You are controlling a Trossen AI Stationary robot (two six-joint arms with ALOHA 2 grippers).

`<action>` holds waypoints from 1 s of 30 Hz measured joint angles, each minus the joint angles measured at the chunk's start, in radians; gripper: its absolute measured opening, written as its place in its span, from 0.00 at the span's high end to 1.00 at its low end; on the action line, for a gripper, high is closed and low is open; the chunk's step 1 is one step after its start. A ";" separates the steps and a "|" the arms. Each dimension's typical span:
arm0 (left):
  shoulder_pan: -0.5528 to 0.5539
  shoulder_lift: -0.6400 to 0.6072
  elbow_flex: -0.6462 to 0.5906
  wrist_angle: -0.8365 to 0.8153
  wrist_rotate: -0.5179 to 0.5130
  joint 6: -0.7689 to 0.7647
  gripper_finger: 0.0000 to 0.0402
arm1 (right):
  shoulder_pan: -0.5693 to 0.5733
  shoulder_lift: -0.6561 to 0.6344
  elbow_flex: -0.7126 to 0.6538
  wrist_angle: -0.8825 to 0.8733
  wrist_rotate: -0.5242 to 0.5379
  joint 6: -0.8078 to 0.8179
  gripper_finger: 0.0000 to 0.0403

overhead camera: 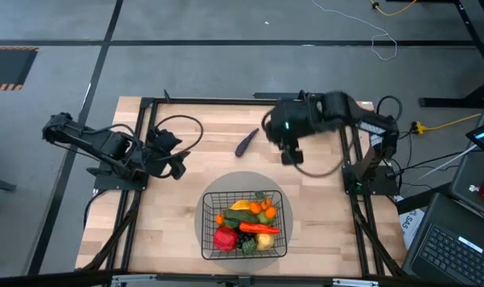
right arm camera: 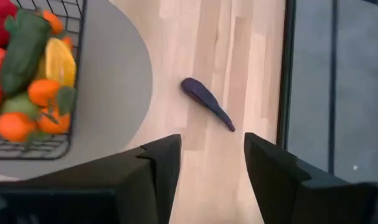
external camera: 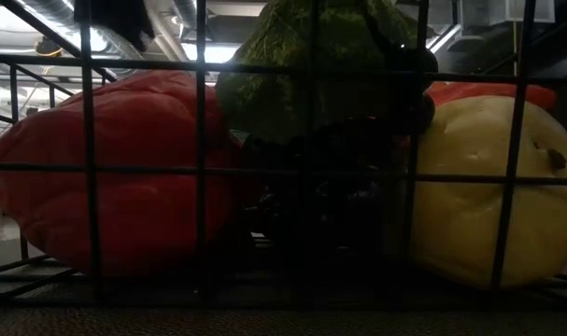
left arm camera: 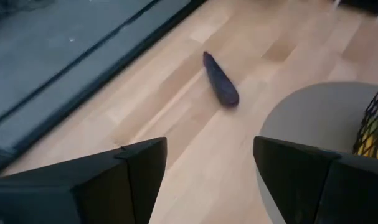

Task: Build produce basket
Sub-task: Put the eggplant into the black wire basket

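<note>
The black wire basket point(overhead camera: 244, 226) sits on a round grey mat point(overhead camera: 212, 191) near the table's near edge, filled with toy produce: a red pepper point(overhead camera: 224, 237), oranges point(overhead camera: 264, 210), a carrot, yellow and green pieces. A purple eggplant point(overhead camera: 246, 142) lies flat on the bare wood toward the far edge; it also shows as the eggplant point(left arm camera: 221, 86) in the left wrist view and the eggplant point(right arm camera: 207, 103) in the right wrist view. My right gripper point(right arm camera: 212, 162) hovers open to the right of the eggplant, above the table. My left gripper point(left arm camera: 208, 168) is open at the table's left side.
Black frame rails point(overhead camera: 226, 102) run along the table's far, left and right edges. A black cable point(overhead camera: 178, 127) loops on the wood near the left arm. Bare wood point(overhead camera: 210, 159) lies between the eggplant and the mat. The low view looks through the basket mesh point(external camera: 199, 168) at the pepper and a yellow fruit.
</note>
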 joint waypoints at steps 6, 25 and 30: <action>0.022 -0.180 -0.249 0.227 0.009 0.025 0.43 | -0.186 0.016 0.000 0.006 -0.198 -0.164 0.59; 0.022 -0.510 -0.594 0.606 0.057 0.246 0.43 | -0.468 0.300 0.000 0.161 -0.466 -0.307 0.59; 0.022 -0.512 -0.604 0.606 0.057 0.246 0.43 | -0.471 0.410 0.000 0.170 -0.467 -0.294 0.59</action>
